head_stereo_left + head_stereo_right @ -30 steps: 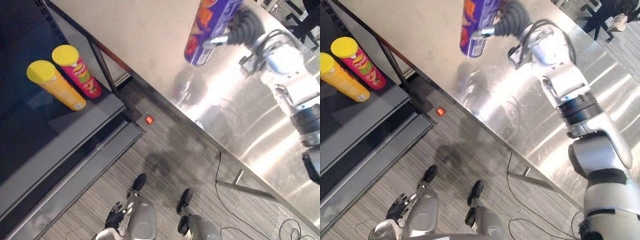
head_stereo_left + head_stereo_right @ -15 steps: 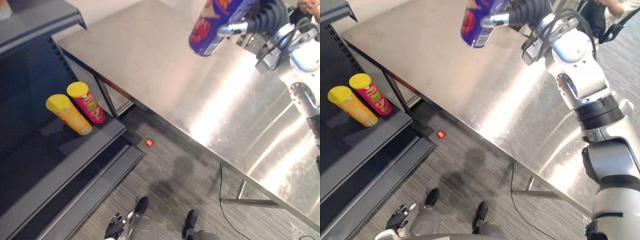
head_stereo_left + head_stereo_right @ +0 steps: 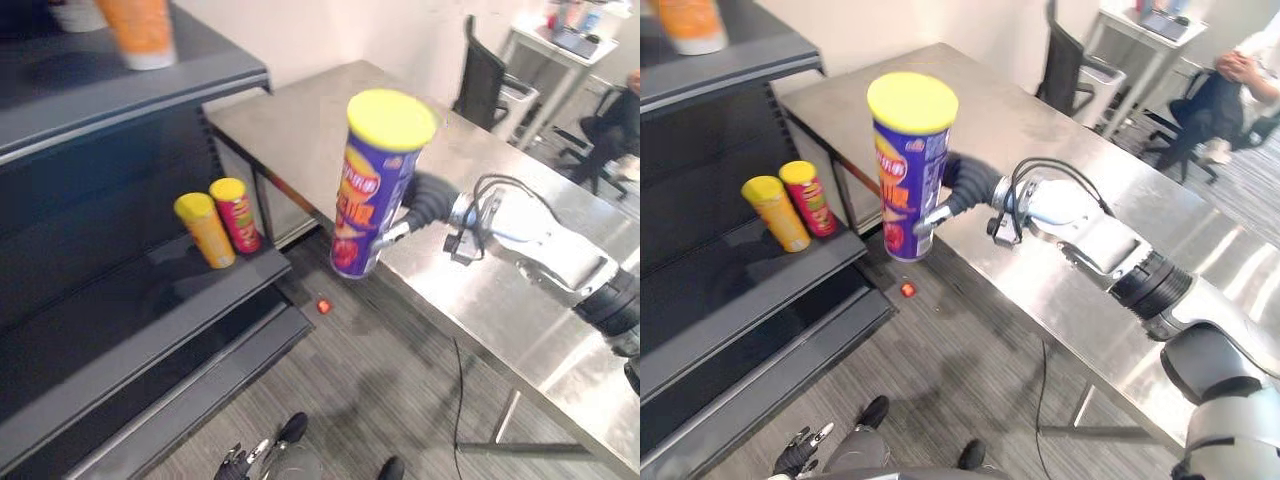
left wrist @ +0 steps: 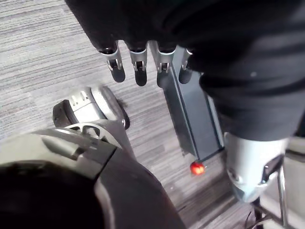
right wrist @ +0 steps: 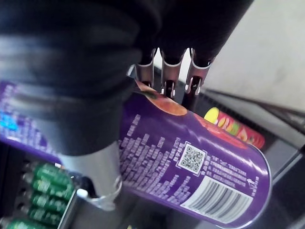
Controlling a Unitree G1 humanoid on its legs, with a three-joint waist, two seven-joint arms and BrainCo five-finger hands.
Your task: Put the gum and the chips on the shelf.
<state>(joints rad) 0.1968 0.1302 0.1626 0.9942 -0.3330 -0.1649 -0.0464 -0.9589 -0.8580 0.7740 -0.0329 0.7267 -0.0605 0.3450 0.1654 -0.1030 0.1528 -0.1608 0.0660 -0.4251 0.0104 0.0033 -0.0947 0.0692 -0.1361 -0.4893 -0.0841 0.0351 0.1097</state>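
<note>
shelf (image 3: pixel 130 300): my view is swinging toward it, two cans (image 3: pixel 222 222) standing on its middle board | table (image 3: pixel 300 110): I am leaving it behind | purple chips can (image 3: pixel 365 200): now turning upright, lid up, hanging between table edge and shelf | right hand (image 3: pixel 968 184): wrapping the can's lower body | left hand (image 4: pixel 138 67): hanging low, fingers relaxed, empty | placing is beginning

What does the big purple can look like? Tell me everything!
The purple chips can is a tall glossy tube with a flat yellow lid, red pictures and a barcode near its base. It is nearly upright, held in the air between the steel table and the shelf. The right hand curls round its lower half.
</note>
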